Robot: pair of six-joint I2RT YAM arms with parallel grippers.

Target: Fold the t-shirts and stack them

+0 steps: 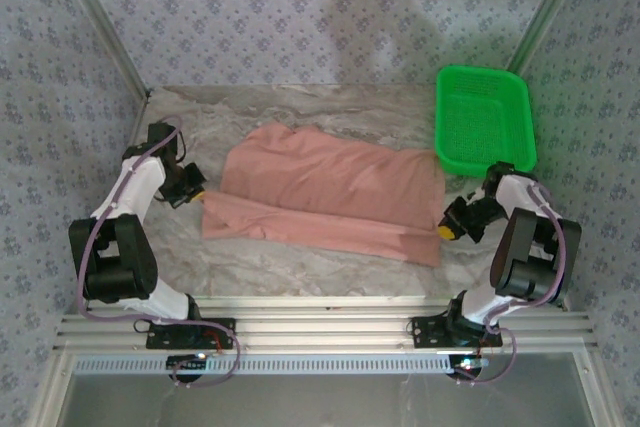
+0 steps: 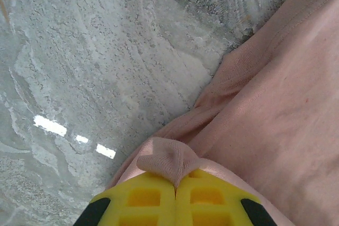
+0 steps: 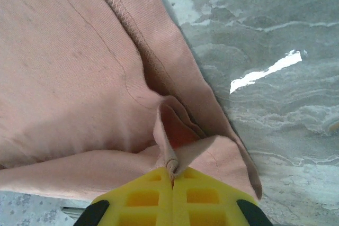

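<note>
I see the salmon-pink t-shirt (image 1: 330,192) lying spread across the middle of the table (image 1: 300,262). My left arm is bent with the elbow raised and reaches inward. The left gripper (image 1: 194,193) sits low at the shirt's left edge, its yellow jaws pressed together on a small fold of cloth. The right arm is folded in a similar way, and the right gripper (image 1: 448,228) is clamped on the hem at the shirt's near right corner. A green basket (image 1: 484,117) stands at the far right.

plain salmon-pink cloth t-shirt (image 1: 330,192); grey-white marbled stone tabletop (image 1: 180,242); bright green perforated plastic basket (image 1: 484,119); yellow-tipped left hand (image 1: 199,190) and right hand (image 1: 444,231).
</note>
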